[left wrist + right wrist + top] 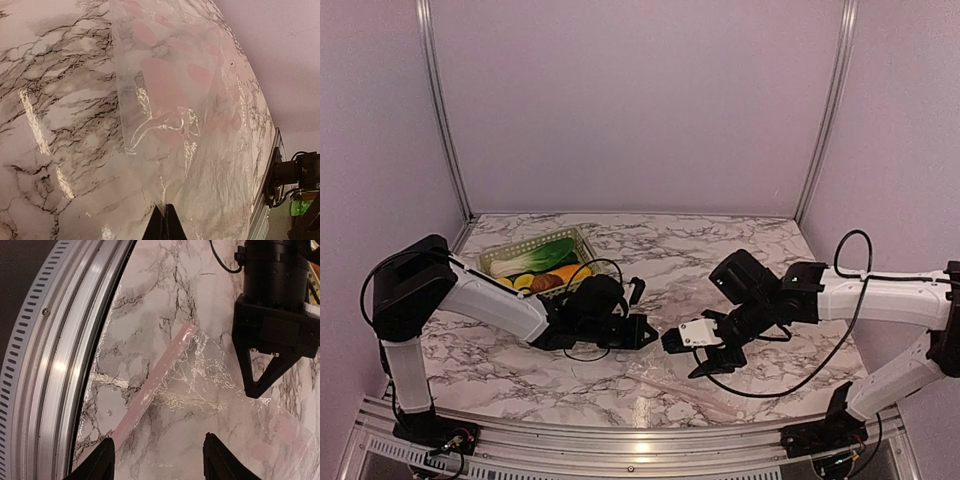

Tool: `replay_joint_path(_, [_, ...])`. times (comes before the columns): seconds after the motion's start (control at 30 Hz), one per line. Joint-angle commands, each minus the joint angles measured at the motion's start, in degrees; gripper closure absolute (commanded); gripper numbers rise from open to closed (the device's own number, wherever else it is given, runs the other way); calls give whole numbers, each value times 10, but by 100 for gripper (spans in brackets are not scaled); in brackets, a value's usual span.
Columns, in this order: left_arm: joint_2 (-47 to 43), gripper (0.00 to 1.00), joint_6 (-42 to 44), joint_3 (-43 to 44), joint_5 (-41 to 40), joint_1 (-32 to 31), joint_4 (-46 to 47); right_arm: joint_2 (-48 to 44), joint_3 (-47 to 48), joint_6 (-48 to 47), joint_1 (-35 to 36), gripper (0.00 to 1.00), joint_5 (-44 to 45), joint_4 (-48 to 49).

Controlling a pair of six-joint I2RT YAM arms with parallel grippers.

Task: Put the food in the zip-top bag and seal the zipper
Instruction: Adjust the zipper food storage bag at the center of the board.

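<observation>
**Left claw** (164,222). Fingers are pressed together, pinching an edge of the bag (170,105). The clear film fans out from the tips toward the top of the left wrist view. Likely purpose: to anchor or lift that side so the bag cannot slide while its mouth is worked.

**Right claw** (160,452). Fingers are apart with nothing between them, one at each side of the bottom edge of the right wrist view. Likely purpose: poised to take hold near the mouth.

**Bag.** It lies flat and crinkled on the table (520,370), at the low centre of the top view, under the tips of both claws. In the right wrist view it fills the middle and lower right, just above the open fingers. The left claw's point comes down onto it from the upper right.

**Zipper** (160,375). A pale pink strip runs diagonally from the centre to the lower left of the right wrist view, beside the metal rail (50,365). Its lower end is near the right claw's finger at the lower left of the frame, and it is well apart from the left claw's pinch. Whether it is pressed shut cannot be told.

**Food** (545,268). All of it is in the basket (520,243), at the upper left of the marble in the top view, behind the left arm and apart from the bag. None has been loaded yet.
</observation>
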Motion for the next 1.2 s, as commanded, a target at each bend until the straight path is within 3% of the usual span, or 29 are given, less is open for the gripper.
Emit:
replay_joint_path(0.0, [25,100,-37,54,-58,17,28,-31,-14,39,-69,43,19,21])
replay_joint_path(0.13, [34,100,-109,59,-80,46,65,-70,-40,74,-95,39,74,67])
replay_joint_path(0.3, [59,100,-140,95,-43,63,76,-77,-86,72,-101,35,156,128])
replay_joint_path(0.63, [63,100,-149,120,-17,75,53,-37,-125,50,-100,44,262,238])
replay_joint_path(0.9, [62,100,-160,132,2,79,47,-22,-138,31,-100,49,278,275])
replay_joint_path(1.03, [63,100,-161,135,6,80,46,-32,-145,18,-99,45,243,260])
replay_joint_path(1.17, [66,100,-165,137,13,81,45,-26,-165,13,-97,43,269,291])
